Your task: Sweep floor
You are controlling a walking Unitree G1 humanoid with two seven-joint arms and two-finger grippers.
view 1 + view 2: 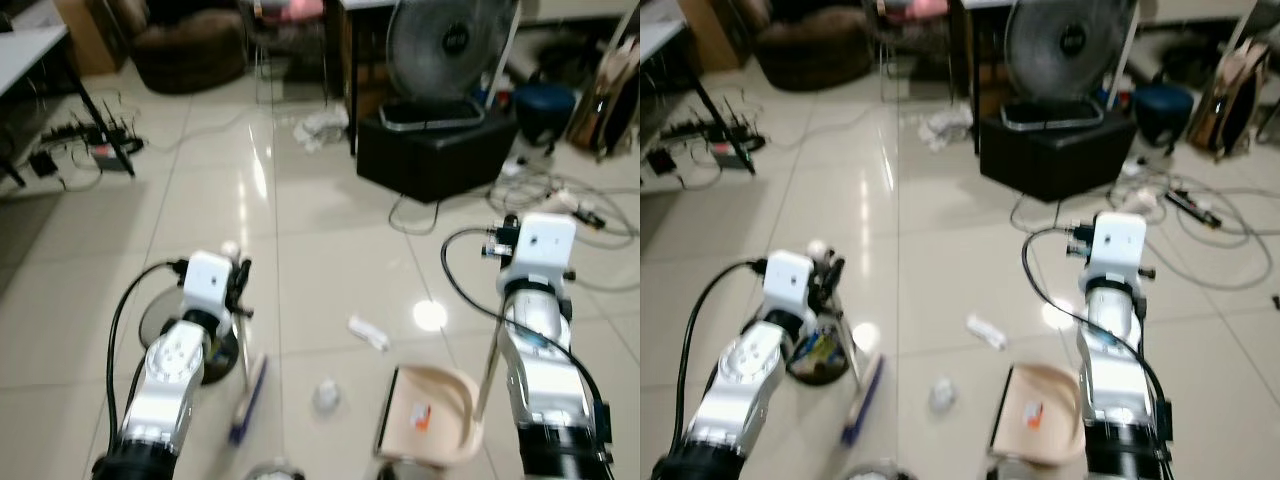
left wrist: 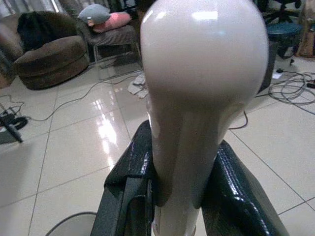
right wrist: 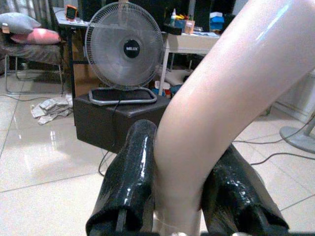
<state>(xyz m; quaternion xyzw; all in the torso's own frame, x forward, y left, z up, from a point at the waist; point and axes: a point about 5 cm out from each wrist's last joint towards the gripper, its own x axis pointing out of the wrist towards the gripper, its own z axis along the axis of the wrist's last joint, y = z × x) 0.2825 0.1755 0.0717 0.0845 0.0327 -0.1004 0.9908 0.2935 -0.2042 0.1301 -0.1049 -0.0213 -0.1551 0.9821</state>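
Note:
My left gripper (image 2: 179,164) is shut on the broom's pale rounded handle (image 2: 202,73). In the eye views the handle's top (image 1: 231,248) sits by my left wrist, and the blue broom head (image 1: 248,398) rests on the tiles below. My right gripper (image 3: 179,162) is shut on the beige dustpan's curved handle (image 3: 231,83). The dustpan (image 1: 445,415) stands on the floor beside my right arm, with an orange scrap (image 1: 421,418) in it. A crumpled paper ball (image 1: 326,397) lies between broom and pan, and a white wrapper (image 1: 368,332) a little farther off.
Ahead on the right, a fan (image 1: 450,45) stands on a black box (image 1: 435,155), with cables (image 1: 560,200) spread over the tiles beside it. A crumpled cloth (image 1: 320,128), a brown sofa (image 1: 190,50), a power strip (image 1: 100,150) and a dark round object (image 1: 820,355) are also around.

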